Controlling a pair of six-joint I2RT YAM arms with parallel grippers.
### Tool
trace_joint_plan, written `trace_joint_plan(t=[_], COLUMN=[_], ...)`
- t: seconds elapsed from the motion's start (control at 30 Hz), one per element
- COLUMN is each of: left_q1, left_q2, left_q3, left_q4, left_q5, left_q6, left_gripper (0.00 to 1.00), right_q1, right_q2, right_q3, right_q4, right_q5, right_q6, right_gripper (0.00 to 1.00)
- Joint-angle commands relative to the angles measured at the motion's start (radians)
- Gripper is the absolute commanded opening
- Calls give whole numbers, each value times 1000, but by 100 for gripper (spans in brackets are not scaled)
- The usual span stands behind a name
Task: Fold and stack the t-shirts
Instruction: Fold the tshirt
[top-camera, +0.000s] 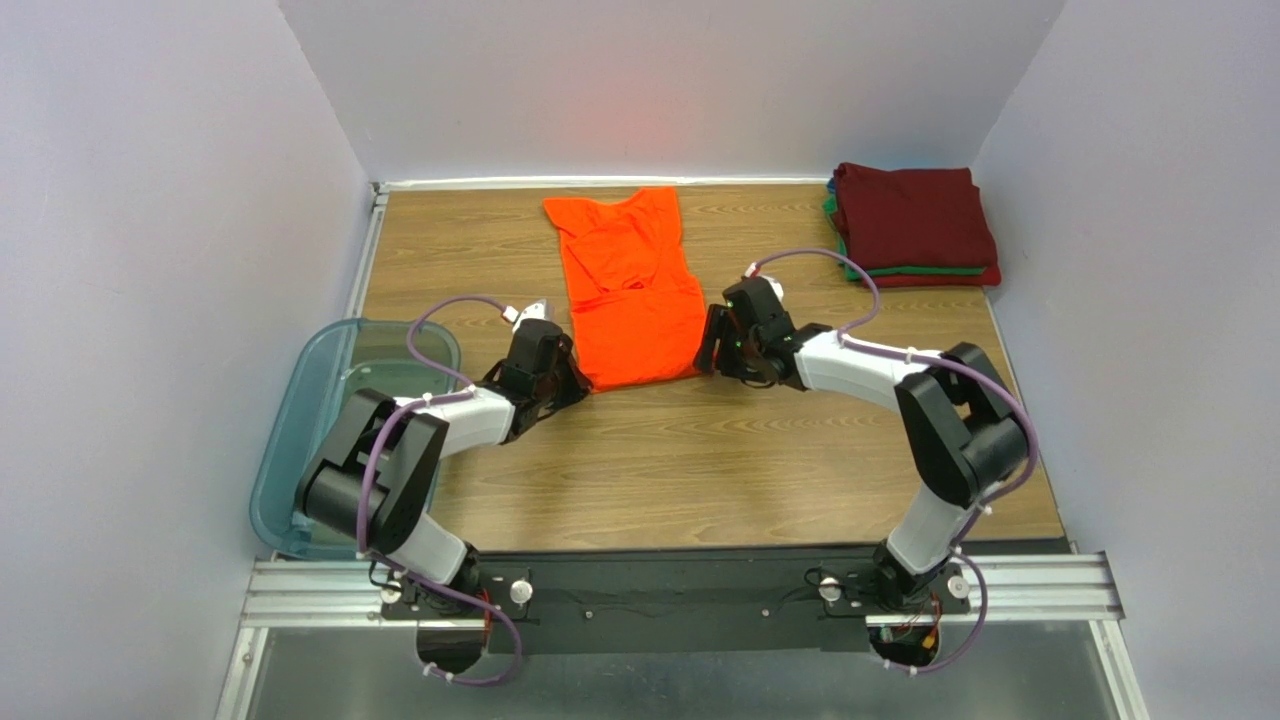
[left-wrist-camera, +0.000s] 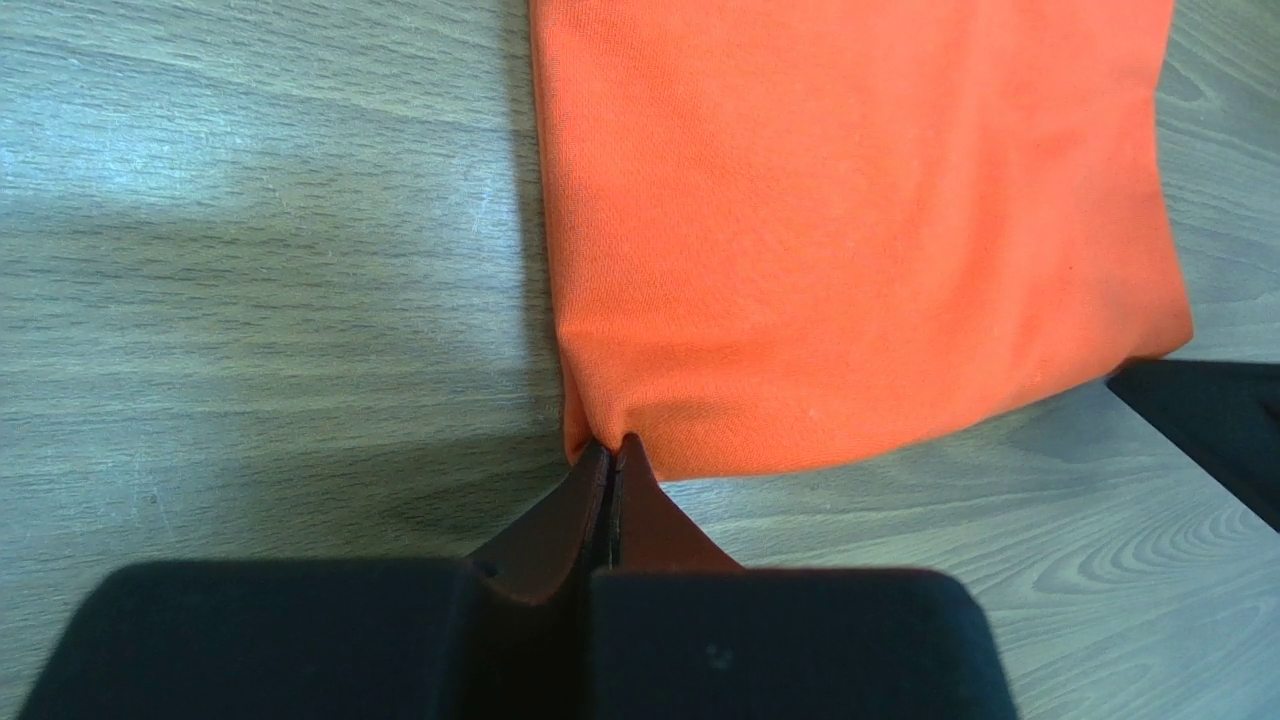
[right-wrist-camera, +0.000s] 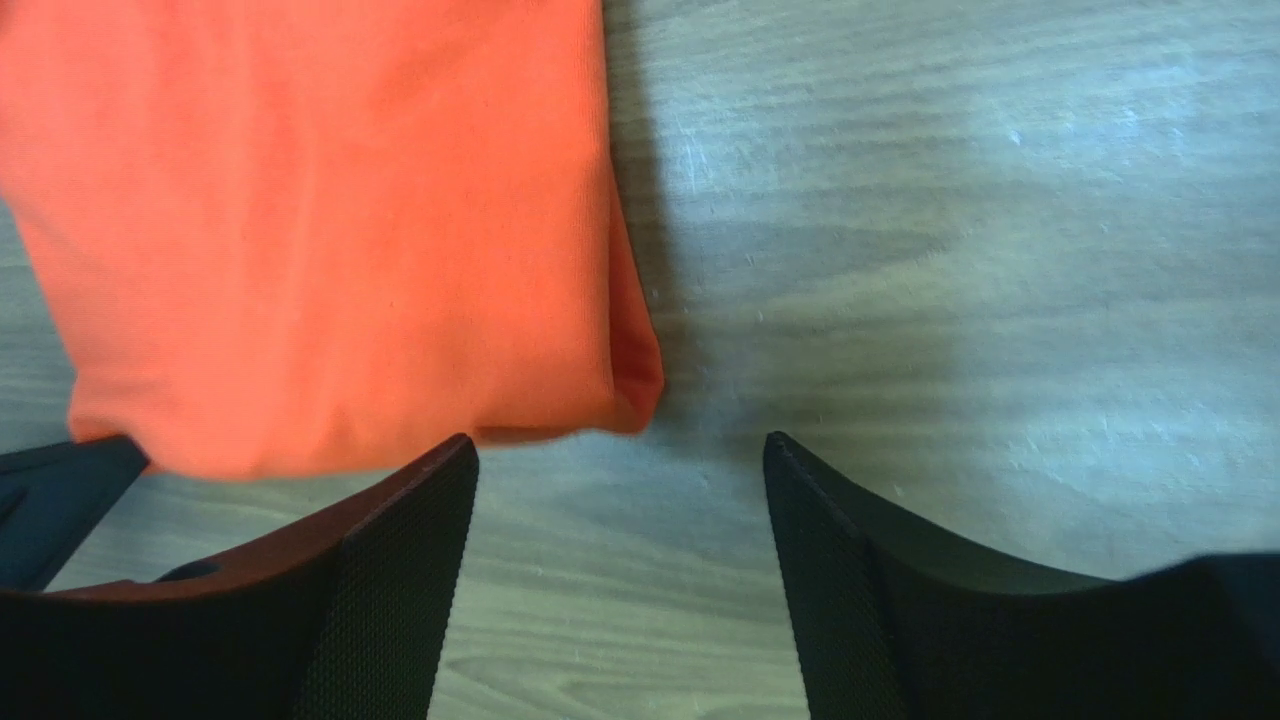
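Two near corners, orange t-shirt (top-camera: 631, 300): left jaws pinch one; right jaws open just before other.

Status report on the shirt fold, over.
Left gripper: jaws shut on near corner of bright orange cloth t-shirt. Right gripper: jaws open, short of the other near corner. Nothing blocking.
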Motion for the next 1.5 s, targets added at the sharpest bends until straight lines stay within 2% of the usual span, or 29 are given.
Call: trace_joint_plan(t=[0.0,0.13,0.17,0.27,0.3,0.5,0.63,0.73,0.83,0.87,1.07,1.23,1.37,1.47], left_q1=[4,4,4,4,4,-12,-81,-159,-186,-196,-209,-210,-210,-210], left_q2=[5,-1,-4,-18,-24,-142,-280,-469,-600,-692,-971,-1027,-1012,-1006], left_q3=[-16,-35,-39,-50,-55,-119,-167,-177,-174,-168,-144,-66,-16,19], left_q4=[21,31,31,32,32,11,-57,-185,-331,-397,-538,-615,-634,-658], left_q5=[-13,-13,-13,-13,16,16,1,-88,-119,-121,-104,-91,-107,-168], left_q6=[22,16,16,16,16,3,-35,-105,-139,-156,-182,-181,-169,-172], left_gripper=[0,0,0,0,0,0,0,0,0,0,0,0,0,0], right_q1=[-6,-6,-6,-6,-6,-4,-4,-4,-3,-3,-1,-1,-1,-1], right_q2=[77,133,136,122,117,18,-93,-181,-252,-289,-373,-384,-380,-361], right_q3=[60,74,71,41,31,-55,-104,-124,-127,-120,-30,102,195,245], right_q4=[2,2,2,2,2,-9,-65,-172,-292,-326,-532,-673,-719,-724], right_q5=[34,13,2,-36,-54,-143,-234,-309,-363,-378,-562,-660,-683,-680], right_q6=[7,7,10,30,31,7,-9,-24,-44,-62,-101,-127,-131,-133], right_gripper=[70,50,39,27,19,1,1,1,1,1,1,1,1,1])
